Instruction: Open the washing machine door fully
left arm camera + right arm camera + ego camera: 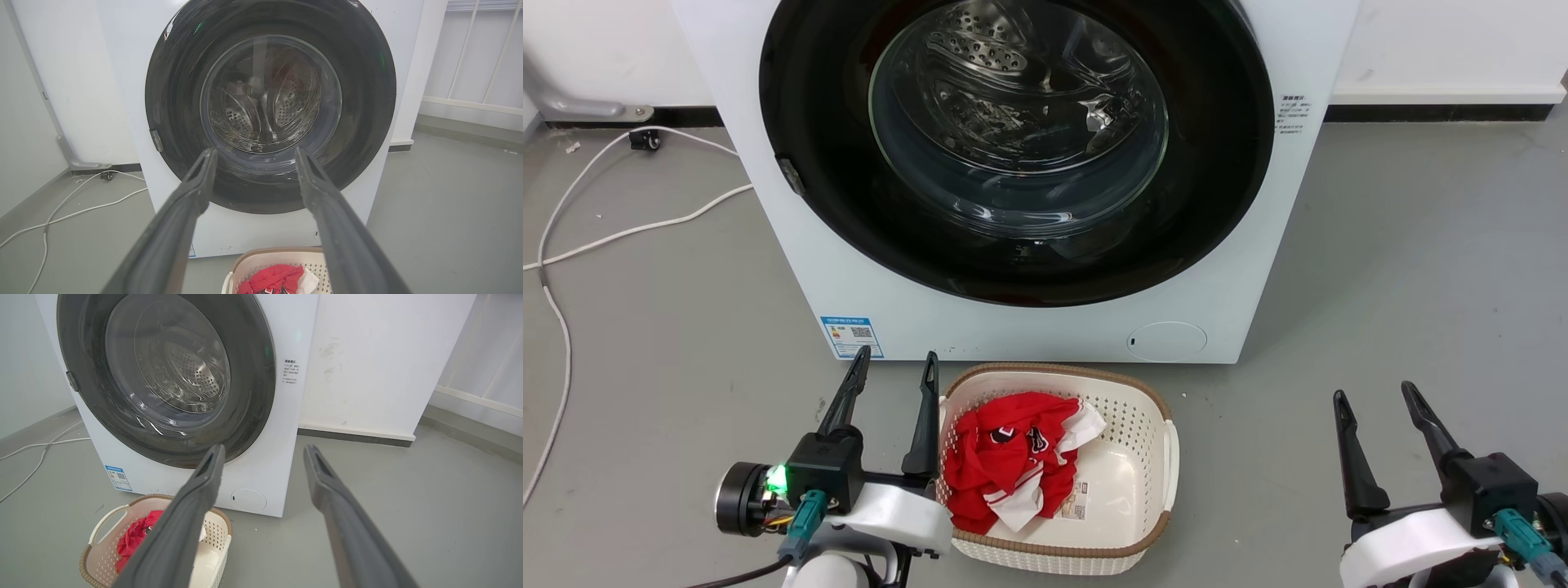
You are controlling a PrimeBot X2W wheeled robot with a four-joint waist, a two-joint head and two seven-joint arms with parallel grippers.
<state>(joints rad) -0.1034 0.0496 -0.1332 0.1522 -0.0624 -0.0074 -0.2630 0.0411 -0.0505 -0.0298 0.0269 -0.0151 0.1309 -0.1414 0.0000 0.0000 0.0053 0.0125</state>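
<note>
Head view: a white washing machine [1029, 322] stands on the grey floor [1421, 286]. Its round glossy black door [841, 212] lies shut, flush against the front and nearly as wide as the machine. The steel drum shows through the clear window [1017, 122] at its middle. Just in front of the machine stands a cream basket [1156, 408] with a brown rim, holding a red and white garment [1005, 465]. A white cable [605, 237] trails over the floor on the left. The left end effector [896, 355] hovers just beside the basket's left wall, fingers spread and holding nothing. The right end effector [1374, 392], well apart to the basket's right, is likewise released and empty. Low on the machine's front are a blue label [852, 336] and a round cap [1167, 341]. A small grey catch [792, 175] sits on the door's left rim.
</note>
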